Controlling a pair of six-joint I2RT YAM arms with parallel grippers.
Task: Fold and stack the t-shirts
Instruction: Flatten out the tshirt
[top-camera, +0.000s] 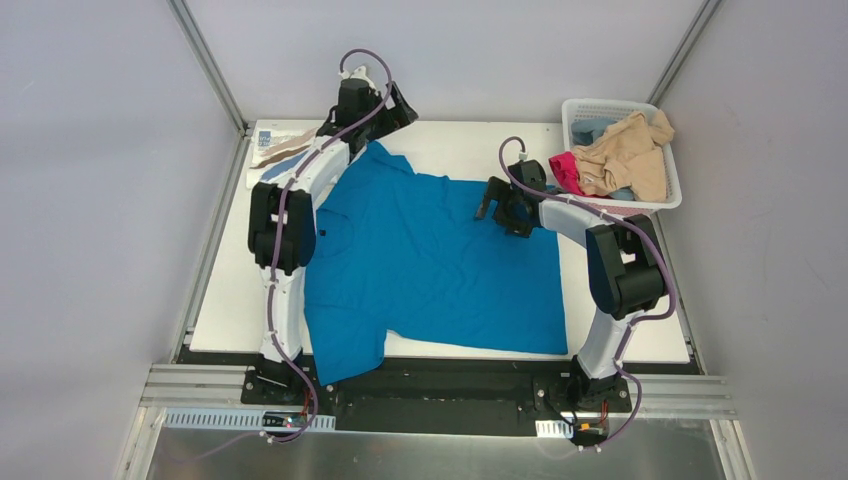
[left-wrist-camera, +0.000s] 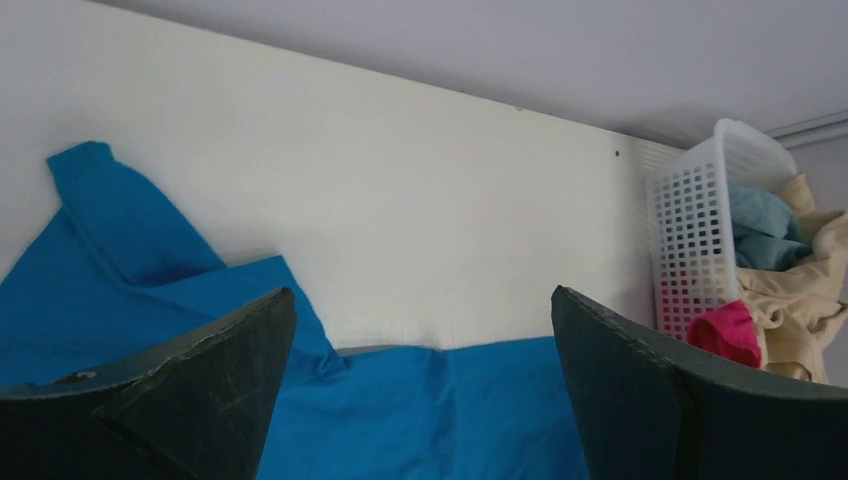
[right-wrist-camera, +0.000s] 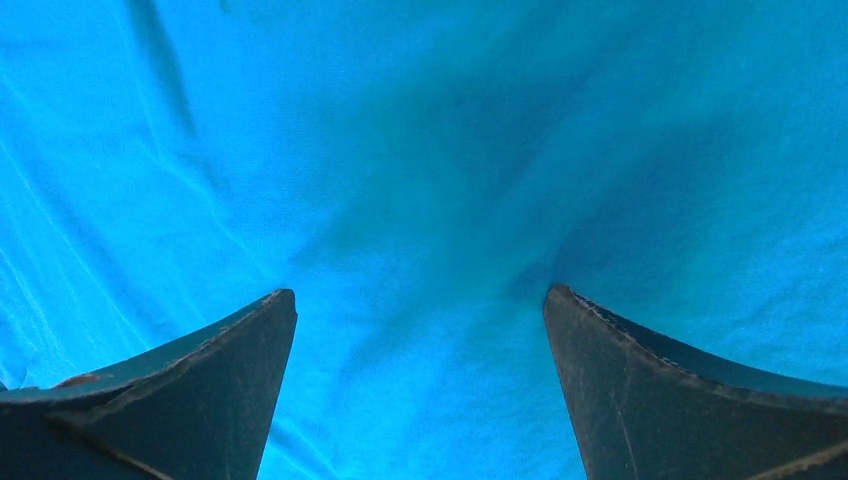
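A bright blue short-sleeved collared cloth shirt lies spread flat across the middle of the white table in the top view. Its collar faces the left side of the frame beside the left arm, and its hem runs down the right. One sleeve reaches toward the upper left. The other, at the lower left, hangs past the table's near edge over the dark strip there. The left gripper hangs above the table's far edge in the upper left, just beyond the upper sleeve. Its dark fingers are spread wide with nothing between them, and in its wrist view bare tabletop and the blue cloth's edge show in the gap. The right gripper sits over the shirt's upper right part, its jaws equally wide and empty. Blue cloth fills its wrist view, and whether the tips touch it cannot be told. A folded white shirt printed with brown and blue brushstrokes rests at the table's upper left corner, partly hidden by the left arm. In the upper right of the frame a white plastic mesh basket holds a heaped beige shirt. A pink one spills over the basket's left rim, and a pale-blue one is tucked at the back.
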